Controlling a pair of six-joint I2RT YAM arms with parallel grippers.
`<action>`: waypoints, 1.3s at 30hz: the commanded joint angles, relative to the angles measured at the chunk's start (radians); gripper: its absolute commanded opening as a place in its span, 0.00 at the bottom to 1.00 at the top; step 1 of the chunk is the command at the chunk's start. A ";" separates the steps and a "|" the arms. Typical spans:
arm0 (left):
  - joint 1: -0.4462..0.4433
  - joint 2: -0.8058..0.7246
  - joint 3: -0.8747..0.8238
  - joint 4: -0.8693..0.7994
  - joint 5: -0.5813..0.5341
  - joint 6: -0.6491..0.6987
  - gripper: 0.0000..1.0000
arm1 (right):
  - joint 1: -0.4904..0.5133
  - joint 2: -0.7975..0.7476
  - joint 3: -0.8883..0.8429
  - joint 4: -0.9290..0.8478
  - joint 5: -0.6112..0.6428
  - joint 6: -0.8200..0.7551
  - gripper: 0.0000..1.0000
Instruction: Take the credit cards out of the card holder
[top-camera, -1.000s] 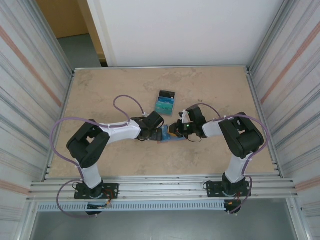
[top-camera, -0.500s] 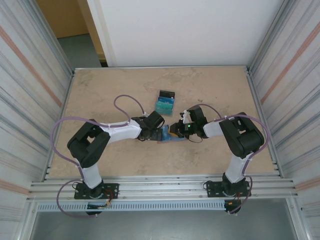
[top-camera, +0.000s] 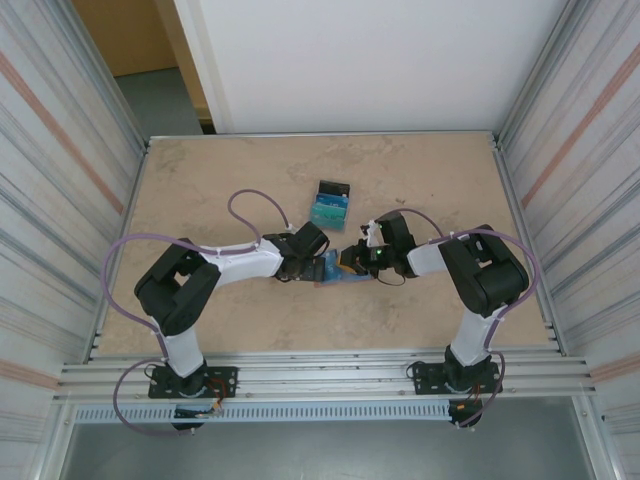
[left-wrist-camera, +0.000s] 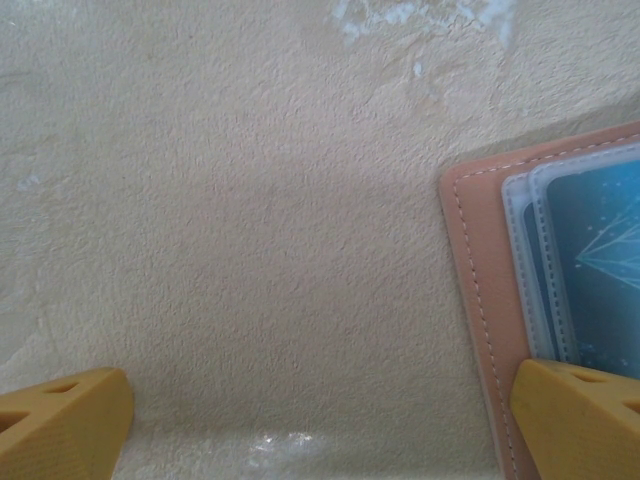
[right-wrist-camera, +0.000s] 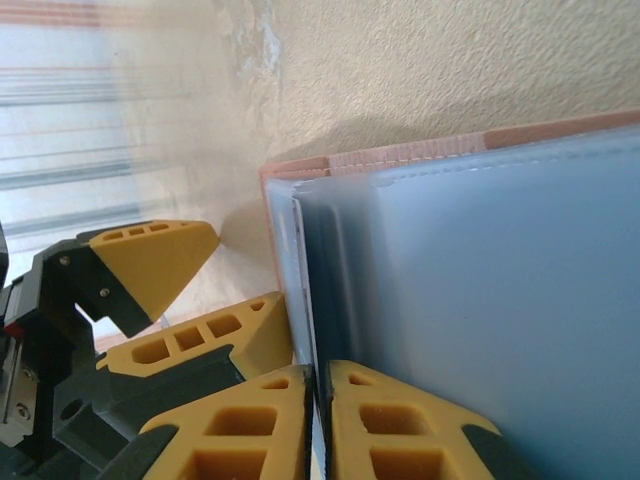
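- The beige, stone-patterned surface (top-camera: 200, 180) carried everything, with metal-ribbed walls standing on both sides of it.
- 2 arms reached inward from the near edge, the left arm (top-camera: 190, 285) and the right arm (top-camera: 480, 270), and their wrists met near the middle of the surface.
- The left gripper (left-wrist-camera: 320, 430) hung low over the surface with its jaws spread wide and nothing between them. One yellow fingertip (left-wrist-camera: 60, 420) sat over bare surface, and the other (left-wrist-camera: 580, 415) sat over the near edge of the card holder.
- The right gripper (right-wrist-camera: 318, 420) had its jaws almost fully closed. They pinched a thin blue-grey inner leaf at the edge of the card holder, seen from close up in the right wrist view.
- The card holder (top-camera: 335, 268) lay between the 2 grippers near the surface's centre. Its salmon-brown stitched border (left-wrist-camera: 480, 260) lay flat on the surface, and its blue-grey pocket panel (right-wrist-camera: 500, 300) faced the right wrist camera.
- A small clear box of credit cards (top-camera: 328, 205) lay apart from the holder, farther from the arms' bases, with a black card at its far end, blue next to it and teal at its near end.
- 1 teal card (left-wrist-camera: 600, 260) with a pale line pattern sat behind a clear pocket inside the holder.
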 joint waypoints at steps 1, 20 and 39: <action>-0.001 0.069 -0.018 -0.057 -0.012 0.020 0.99 | -0.010 -0.024 -0.015 0.030 -0.029 0.021 0.11; -0.001 0.084 -0.001 -0.069 -0.010 0.024 0.99 | -0.026 -0.027 -0.029 0.062 -0.043 0.036 0.16; -0.001 0.085 -0.004 -0.070 -0.013 0.024 0.99 | -0.035 -0.019 -0.036 0.074 -0.047 0.041 0.08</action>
